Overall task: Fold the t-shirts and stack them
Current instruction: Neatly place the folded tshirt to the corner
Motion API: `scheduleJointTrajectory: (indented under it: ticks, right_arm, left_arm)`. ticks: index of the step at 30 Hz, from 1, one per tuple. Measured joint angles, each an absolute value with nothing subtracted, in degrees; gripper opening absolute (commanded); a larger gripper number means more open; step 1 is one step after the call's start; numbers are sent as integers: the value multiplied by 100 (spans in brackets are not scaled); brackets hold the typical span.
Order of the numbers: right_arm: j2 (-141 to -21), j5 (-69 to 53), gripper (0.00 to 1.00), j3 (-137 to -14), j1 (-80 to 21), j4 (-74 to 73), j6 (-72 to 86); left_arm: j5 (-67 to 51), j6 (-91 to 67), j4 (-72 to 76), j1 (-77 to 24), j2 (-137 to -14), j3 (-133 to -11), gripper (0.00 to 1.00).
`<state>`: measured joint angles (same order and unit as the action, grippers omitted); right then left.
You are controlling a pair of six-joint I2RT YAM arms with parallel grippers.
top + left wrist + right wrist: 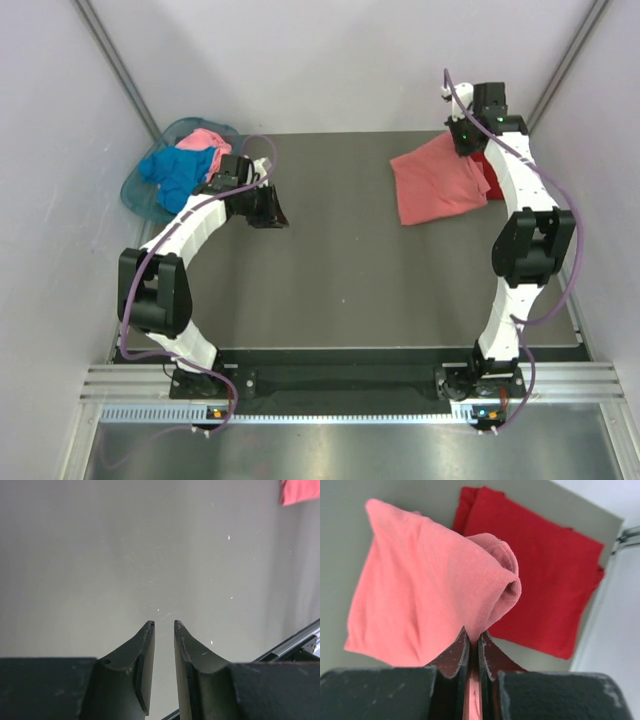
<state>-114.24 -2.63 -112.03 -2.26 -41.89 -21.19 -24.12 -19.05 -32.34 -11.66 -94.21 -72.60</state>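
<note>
Your left hand (pixel 164 625) hangs over the desk (pixel 100 555), jaws slightly apart, empty. Your right hand (pixel 471 637) is clamped on the salmon-coral shirt (pixel 415 590), which half hides the dark red shirt (pixel 545 570); the blue shirt (pixel 172 172) and light pink shirt (pixel 206 138) bunch in the far-left basket (pixel 133 190)

Plain colours were noted: salmon-coral shirt (pixel 435 182), dark red shirt (pixel 540 575), bright blue shirt (pixel 175 170), light pink shirt (pixel 207 138). Basket (pixel 134 192) was translucent teal, table (pixel 340 280) grey.

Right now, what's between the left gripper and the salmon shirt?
Only bare grey table lies between the left gripper and the salmon shirt; the top view shows it.
</note>
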Motion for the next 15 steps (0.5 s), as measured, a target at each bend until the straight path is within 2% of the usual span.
scheduleJointTrajectory:
  ticks: [7, 15]
  right_arm:
    - [-11791, -226, 0, -12075, -67, -4453, -2427]
    - [-12046, -325, 0, -12379, 397, -4578, -2449]
  left_arm:
    - [-2464, -1903, -3232, -1166, -9421, -7205, 28]
    - [-2467, -1900, -3234, -1166, -9421, -7183, 27]
